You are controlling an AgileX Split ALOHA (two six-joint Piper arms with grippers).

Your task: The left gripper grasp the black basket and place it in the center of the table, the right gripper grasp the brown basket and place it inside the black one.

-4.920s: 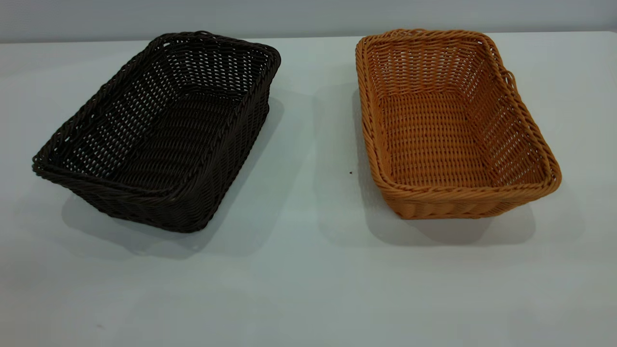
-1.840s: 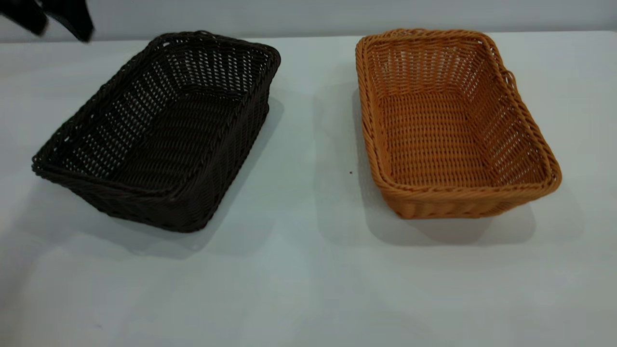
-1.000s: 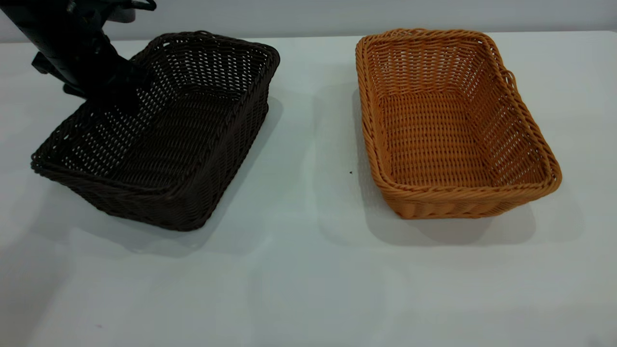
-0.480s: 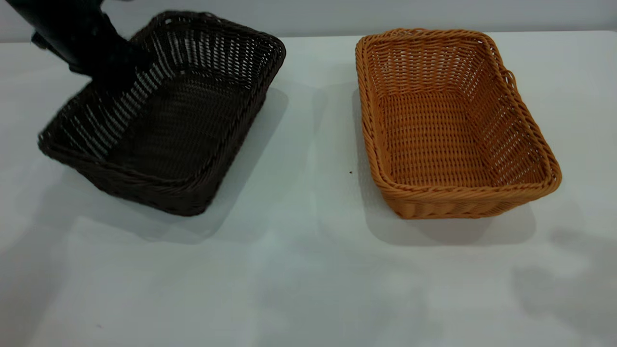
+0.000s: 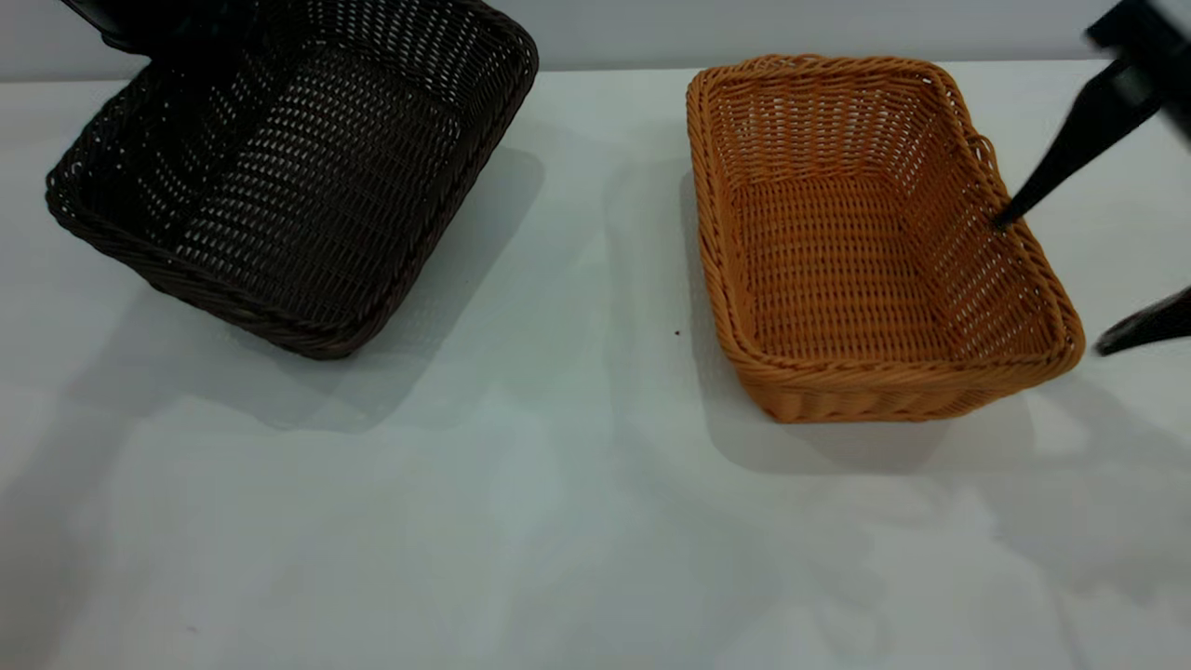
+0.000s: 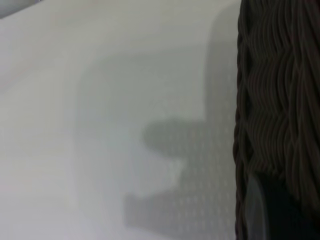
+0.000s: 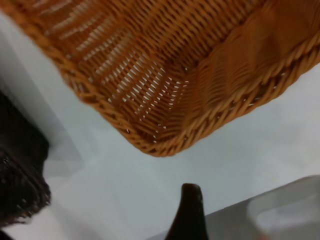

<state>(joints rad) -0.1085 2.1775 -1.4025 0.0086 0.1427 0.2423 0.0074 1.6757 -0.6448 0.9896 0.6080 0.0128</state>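
Observation:
The black basket point(image 5: 298, 177) hangs tilted above the left part of the table point(image 5: 577, 521), its shadow beneath it. My left gripper point(image 5: 153, 42) is at its far left rim at the view's top edge, shut on the rim. In the left wrist view the dark woven wall point(image 6: 280, 90) fills one side, with a finger point(image 6: 257, 210) against it. The brown basket point(image 5: 865, 251) stands flat at the right. My right gripper point(image 5: 1053, 286) is open at its right long rim, one fingertip above the rim and the other outside it. The right wrist view shows the brown basket's corner point(image 7: 175, 75) and one finger point(image 7: 190, 210).
A small dark speck point(image 5: 676, 332) lies on the table just left of the brown basket. The table's back edge meets a grey wall point(image 5: 614, 33). The black basket's edge also shows in the right wrist view point(image 7: 20, 170).
My left gripper came down on the black basket's rim, closed, then lifted and tilted it up and back. My right gripper has come in from the right to the brown basket's rim.

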